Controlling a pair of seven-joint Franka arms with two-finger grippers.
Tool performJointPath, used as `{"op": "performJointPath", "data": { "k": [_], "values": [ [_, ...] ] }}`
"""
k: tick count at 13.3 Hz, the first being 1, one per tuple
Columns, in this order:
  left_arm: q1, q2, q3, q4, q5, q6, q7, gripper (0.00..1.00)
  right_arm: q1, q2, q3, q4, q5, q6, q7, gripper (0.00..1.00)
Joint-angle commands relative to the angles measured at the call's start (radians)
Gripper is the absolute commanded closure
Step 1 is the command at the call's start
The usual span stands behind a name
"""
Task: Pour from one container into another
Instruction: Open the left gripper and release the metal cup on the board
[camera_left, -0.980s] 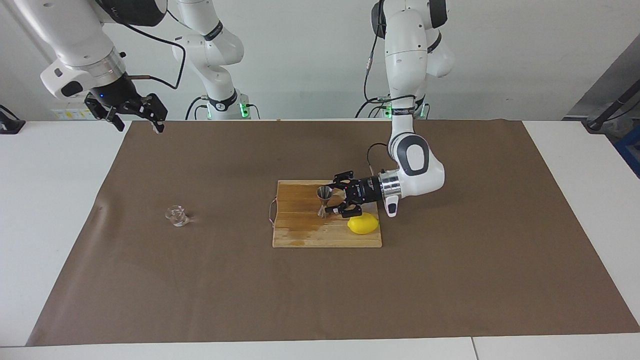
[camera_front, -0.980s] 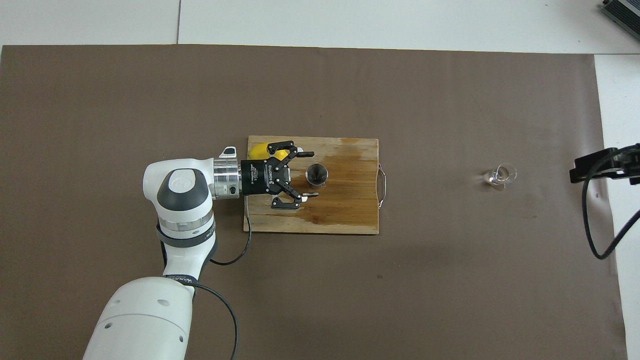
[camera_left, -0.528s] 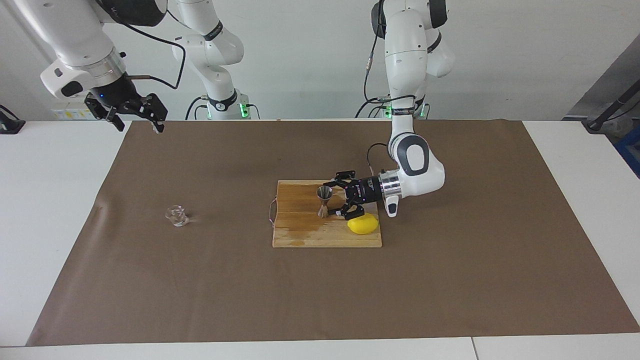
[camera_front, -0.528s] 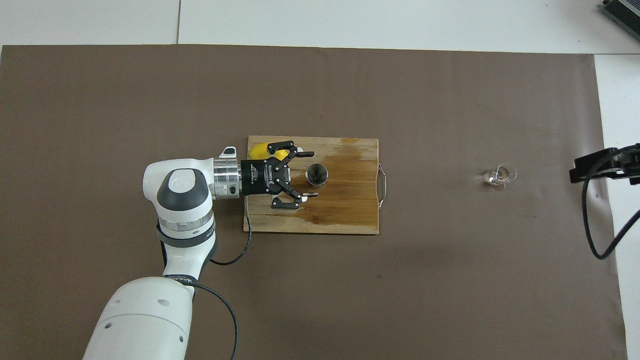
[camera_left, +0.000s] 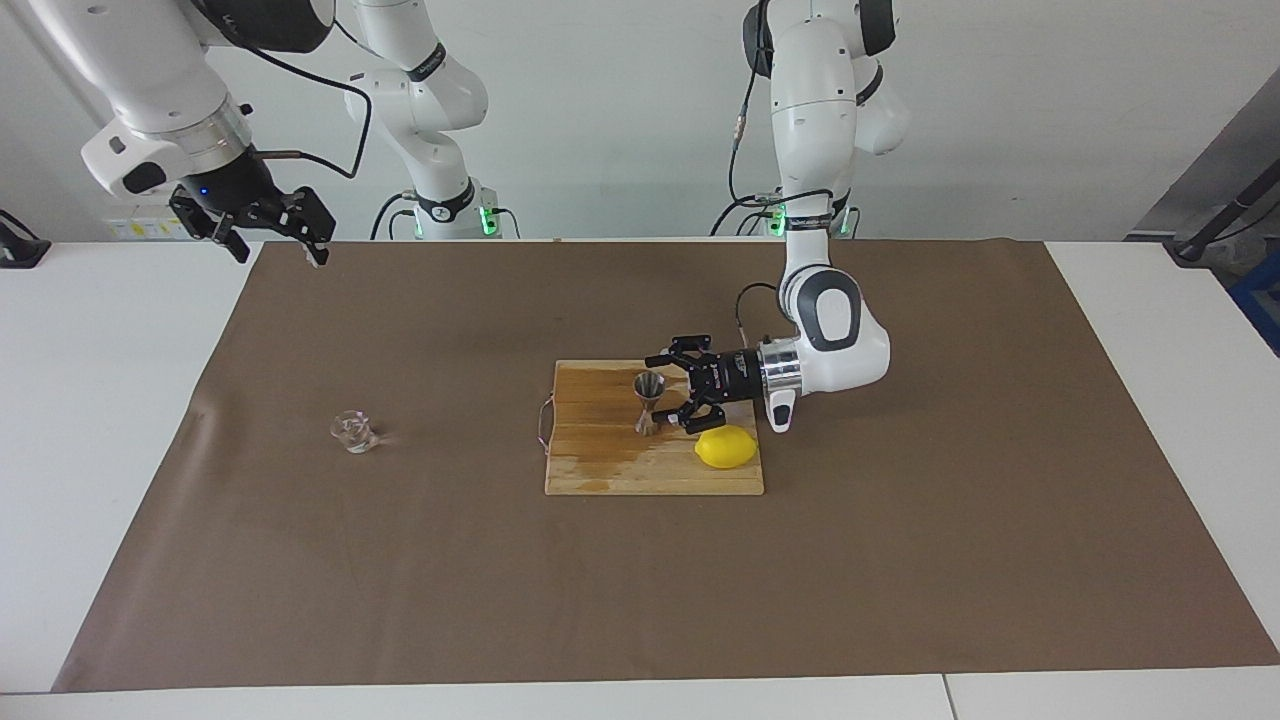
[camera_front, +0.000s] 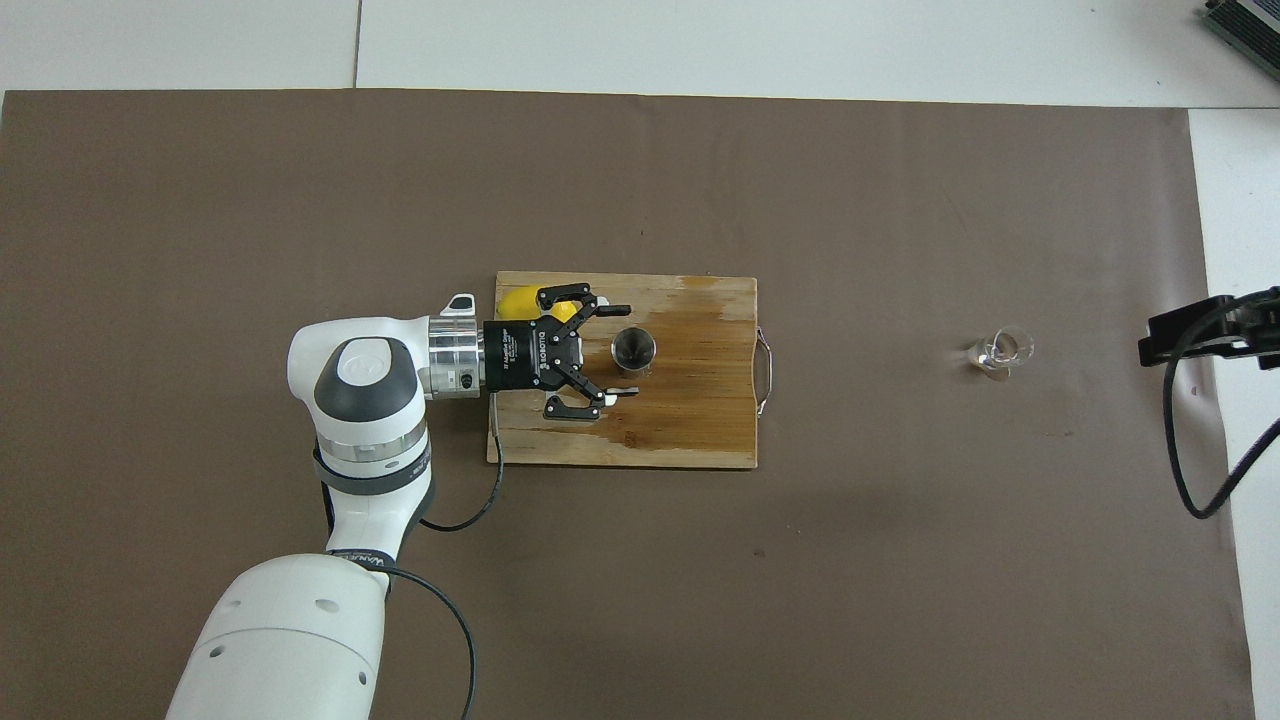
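Left gripper (camera_left: 664, 391): frame centre, fingers spread, flanking the jigger (camera_left: 648, 402) on the board (camera_left: 600, 470), not gripping. Glass cup (camera_left: 353, 431): mid-left, untouched. Right gripper (camera_left: 270, 228): upper left, spread, waiting. I judge the next move to be fetching the cup.

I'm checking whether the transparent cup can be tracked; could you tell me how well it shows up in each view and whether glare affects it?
Facing view: glass cup is a faint outline on the brown mat, little glare. Overhead view: a bright highlight sits on it; its rim reads clearly.
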Motion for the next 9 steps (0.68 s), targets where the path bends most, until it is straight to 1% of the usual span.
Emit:
{"op": "performJointPath", "data": {
  "k": [1,3,5,7,9],
  "values": [
    [-0.007,-0.010,0.023,-0.008,0.013,-0.054,-0.018,0.00,0.000,-0.012,0.004,-0.011,-0.009,0.003,-0.007,0.00],
    [0.008,-0.012,0.025,-0.005,0.013,-0.103,-0.018,0.00,0.002,-0.012,0.004,-0.011,-0.009,0.003,-0.004,0.00],
    [0.045,-0.023,0.025,0.002,0.019,-0.163,-0.024,0.00,0.002,-0.012,0.004,-0.011,-0.009,0.003,-0.004,0.00],
    [0.128,-0.038,0.023,0.045,0.084,-0.215,-0.044,0.00,0.002,-0.012,0.004,-0.011,-0.007,0.002,-0.005,0.00],
    [0.255,-0.049,0.006,0.131,0.205,-0.259,-0.056,0.00,0.002,-0.012,0.004,-0.011,-0.009,0.002,-0.005,0.00]
  ]
}}
